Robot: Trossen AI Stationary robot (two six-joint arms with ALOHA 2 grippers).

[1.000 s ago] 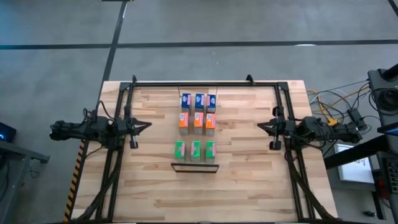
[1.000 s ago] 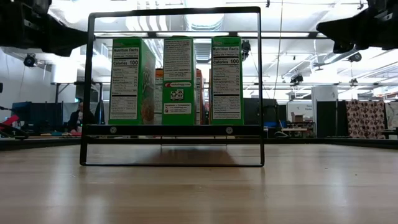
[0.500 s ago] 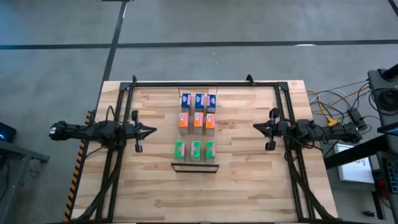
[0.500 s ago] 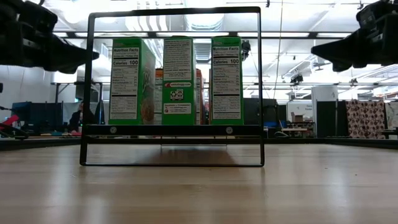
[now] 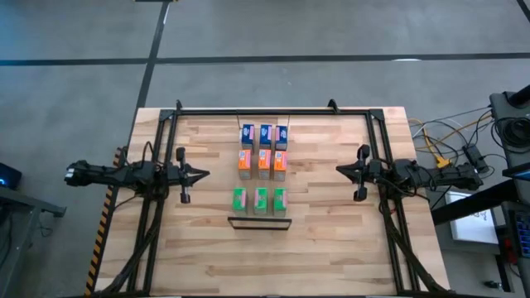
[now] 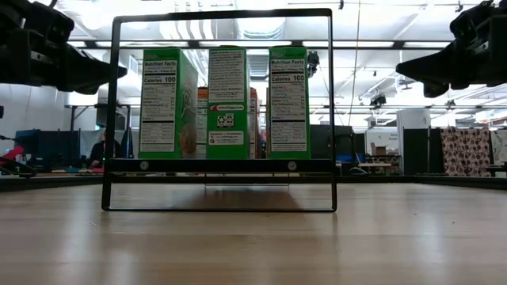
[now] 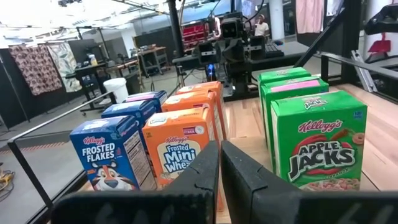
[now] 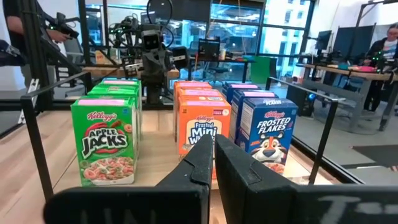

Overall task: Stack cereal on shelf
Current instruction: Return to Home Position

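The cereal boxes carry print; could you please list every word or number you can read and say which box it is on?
"Kellogg's APPLE JACKS": front of the nearest green box.
"Kellogg's FROSTED FLAKES": front of the nearest blue box.
"Kellogg's Frosted Mini Whea": front of the nearest orange box; last letters hidden.
"Nutrition Facts", "Calories 100": side panels of the outer green boxes, low view.
Finer print is too small to read.

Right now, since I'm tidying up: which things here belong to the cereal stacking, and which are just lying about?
Job: blue boxes, orange boxes, green boxes, shelf, left gripper, right gripper.
Lying about: cables beside the table, white bucket beyond it.
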